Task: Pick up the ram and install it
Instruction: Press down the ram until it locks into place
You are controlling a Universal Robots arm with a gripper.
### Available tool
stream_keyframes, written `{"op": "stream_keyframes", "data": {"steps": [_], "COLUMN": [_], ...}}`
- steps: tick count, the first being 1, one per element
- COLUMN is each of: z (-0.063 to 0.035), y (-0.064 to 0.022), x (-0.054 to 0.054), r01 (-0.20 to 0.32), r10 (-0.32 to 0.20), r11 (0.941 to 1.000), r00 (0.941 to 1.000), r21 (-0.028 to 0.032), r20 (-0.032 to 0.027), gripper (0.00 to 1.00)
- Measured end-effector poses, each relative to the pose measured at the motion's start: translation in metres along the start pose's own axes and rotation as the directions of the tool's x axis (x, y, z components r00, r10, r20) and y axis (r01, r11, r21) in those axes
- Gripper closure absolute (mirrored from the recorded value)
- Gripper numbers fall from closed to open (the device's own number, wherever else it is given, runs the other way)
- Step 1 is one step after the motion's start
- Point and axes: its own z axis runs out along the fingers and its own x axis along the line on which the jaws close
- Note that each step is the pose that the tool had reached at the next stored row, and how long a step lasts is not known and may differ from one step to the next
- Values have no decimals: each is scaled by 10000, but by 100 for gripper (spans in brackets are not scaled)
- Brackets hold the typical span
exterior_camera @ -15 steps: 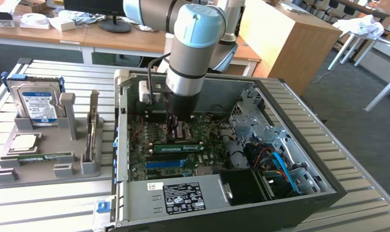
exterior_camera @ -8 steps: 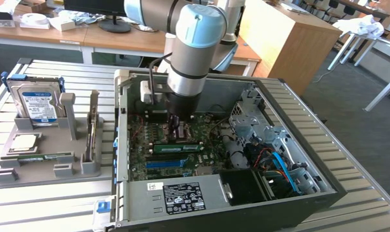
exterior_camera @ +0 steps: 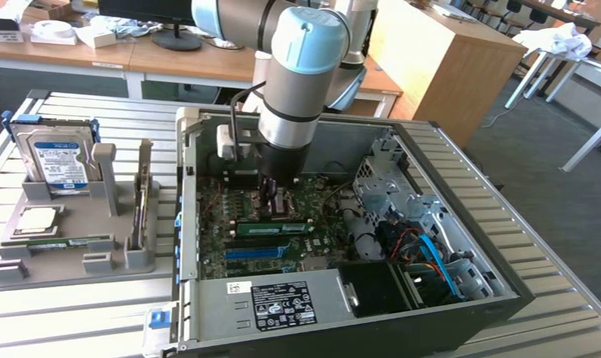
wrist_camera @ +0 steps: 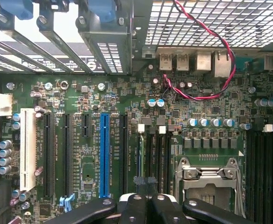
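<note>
A long green ram (exterior_camera: 271, 227) stands on edge in a slot on the motherboard (exterior_camera: 221, 224) inside the open computer case, just beyond the blue slot (exterior_camera: 256, 252). A second green ram (exterior_camera: 57, 242) stands on edge in the grey tray (exterior_camera: 42, 272) at the exterior view's left. My gripper (exterior_camera: 271, 200) reaches down into the case, close over the board right behind the seated stick. In the wrist view my gripper (wrist_camera: 147, 181) is shut, pads together with nothing seen between them, over the black ram slots (wrist_camera: 157, 154) beside the blue slot (wrist_camera: 104, 154).
The tray also carries a silver hard drive (exterior_camera: 52, 160) standing upright and a square silver CPU (exterior_camera: 37, 218). An open CPU socket (wrist_camera: 208, 179) lies beside the ram slots. Case walls (exterior_camera: 479, 224), a drive cage and cables hem in the board. Desks stand behind.
</note>
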Motion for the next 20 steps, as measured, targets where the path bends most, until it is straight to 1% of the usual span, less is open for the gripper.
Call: {"op": "stream_keyframes", "data": {"steps": [13, 20], "z": [28, 64], "y": [0, 0], "x": [1, 2], "r01": [0, 0], "r10": [0, 0], "r11": [10000, 10000], "r00": [10000, 10000], "r21": [-1, 1], "r20": [0, 3], "gripper": [90, 90]}}
